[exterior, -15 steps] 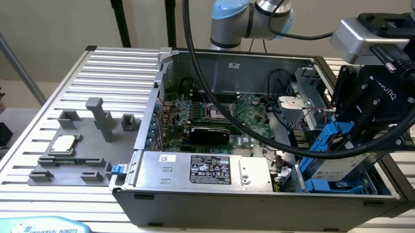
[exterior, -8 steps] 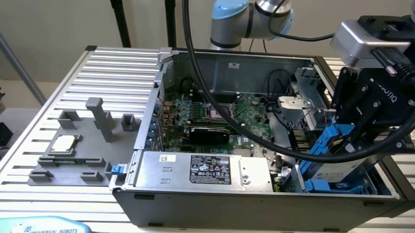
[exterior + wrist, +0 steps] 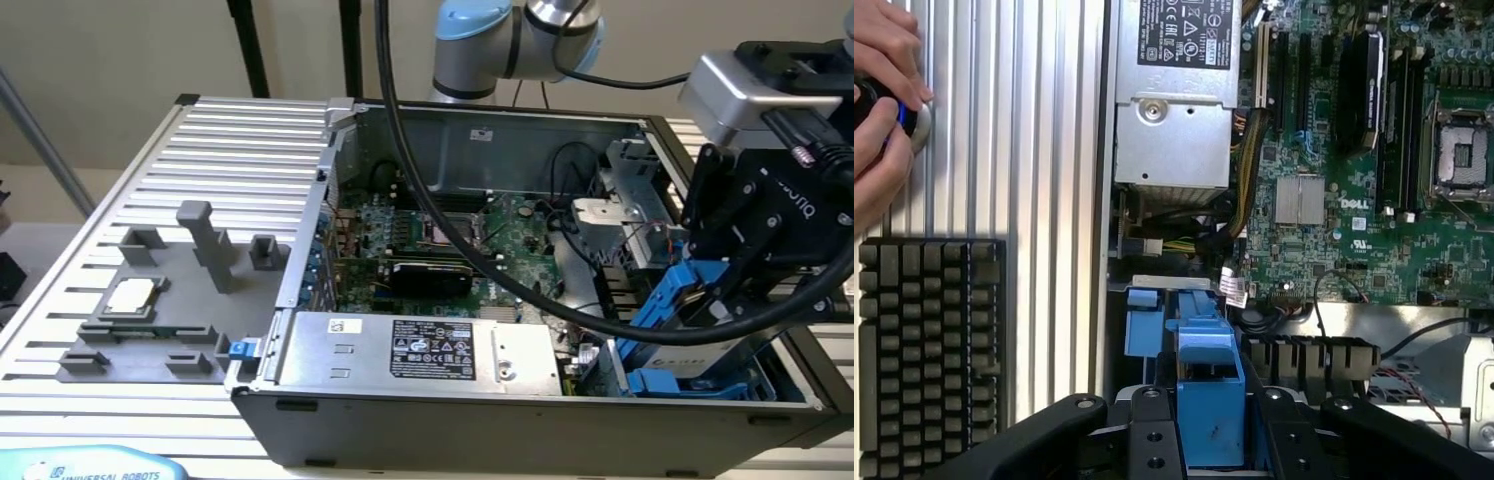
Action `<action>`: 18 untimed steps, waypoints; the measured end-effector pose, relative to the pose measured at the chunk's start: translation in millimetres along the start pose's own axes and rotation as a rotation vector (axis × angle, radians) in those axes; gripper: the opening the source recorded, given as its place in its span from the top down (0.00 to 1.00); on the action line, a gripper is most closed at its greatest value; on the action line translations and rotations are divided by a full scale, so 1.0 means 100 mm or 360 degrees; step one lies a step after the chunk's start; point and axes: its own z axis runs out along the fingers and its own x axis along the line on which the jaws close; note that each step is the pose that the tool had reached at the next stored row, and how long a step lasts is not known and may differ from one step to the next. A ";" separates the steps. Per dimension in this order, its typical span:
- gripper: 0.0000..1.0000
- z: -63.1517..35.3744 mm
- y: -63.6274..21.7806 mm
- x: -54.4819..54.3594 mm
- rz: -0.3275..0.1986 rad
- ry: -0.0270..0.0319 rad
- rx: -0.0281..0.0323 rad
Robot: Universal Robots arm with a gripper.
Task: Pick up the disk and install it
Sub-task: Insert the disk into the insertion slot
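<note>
In the exterior view the tool [image 3: 727,290] hangs at about 4 o'clock of the open computer case [image 3: 534,420], down inside the case's corner. Its black fingers [image 3: 1154,435] stand partly closed, one on each side of the disk [image 3: 657,300], pressing on the blue frame. The disk is tilted, with one end raised toward the tool and the other end low in the corner bay, where part of its white label shows. The wrist view shows the blue frame [image 3: 1209,390] clamped between the fingers, with the tool [image 3: 1211,445] just over the bay.

The green circuit board [image 3: 441,235] covers the middle of the case floor. The grey power supply [image 3: 427,350] with a black label lies at 6 o'clock of the board, against the case's near wall. A thick black cable [image 3: 400,150] runs from 12 o'clock across the board toward the tool. The arm [image 3: 521,40] stands at 12 o'clock, behind the case.

On the ribbed metal surface [image 3: 254,130], at 9 o'clock of the case, sits a grey holder [image 3: 200,260] with a small square chip [image 3: 130,297] in it. In the wrist view a person's hand [image 3: 879,100] rests on the surface near a black keyboard [image 3: 929,350].
</note>
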 end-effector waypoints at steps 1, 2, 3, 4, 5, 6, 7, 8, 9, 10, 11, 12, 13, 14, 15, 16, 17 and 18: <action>0.67 0.008 -0.001 0.00 0.0000 -0.00011 0.00000; 0.67 0.018 -0.001 0.00 0.0000 -0.00030 -0.00001; 0.67 0.028 -0.001 0.00 0.0000 -0.00045 -0.00001; 0.67 0.037 -0.002 0.00 0.0000 -0.00055 0.00000; 0.67 0.045 -0.002 0.00 -0.0001 -0.00063 0.00000; 0.67 0.054 -0.002 0.00 -0.0001 -0.00075 0.00000; 0.67 0.063 -0.002 0.00 -0.0001 -0.00089 0.00001; 0.67 0.071 -0.003 0.00 -0.0001 -0.00100 0.00002; 0.67 0.080 -0.004 0.00 -0.0001 -0.00113 0.00001; 0.67 0.089 -0.005 0.01 -0.0002 -0.00126 0.00001; 0.67 0.097 -0.005 0.01 -0.0002 -0.00135 0.00001; 0.67 0.106 -0.005 0.01 -0.0002 -0.00149 0.00001; 0.67 0.113 -0.006 0.01 -0.0002 -0.00160 0.00002; 0.67 0.120 -0.006 0.01 -0.0002 -0.00168 0.00002; 0.67 0.125 -0.006 0.01 -0.0002 -0.00178 0.00001; 0.67 0.131 -0.006 0.01 -0.0002 -0.00190 0.00002; 0.67 0.135 -0.007 0.01 -0.0002 -0.00198 0.00002; 0.66 0.140 -0.007 0.01 -0.0003 -0.00209 0.00000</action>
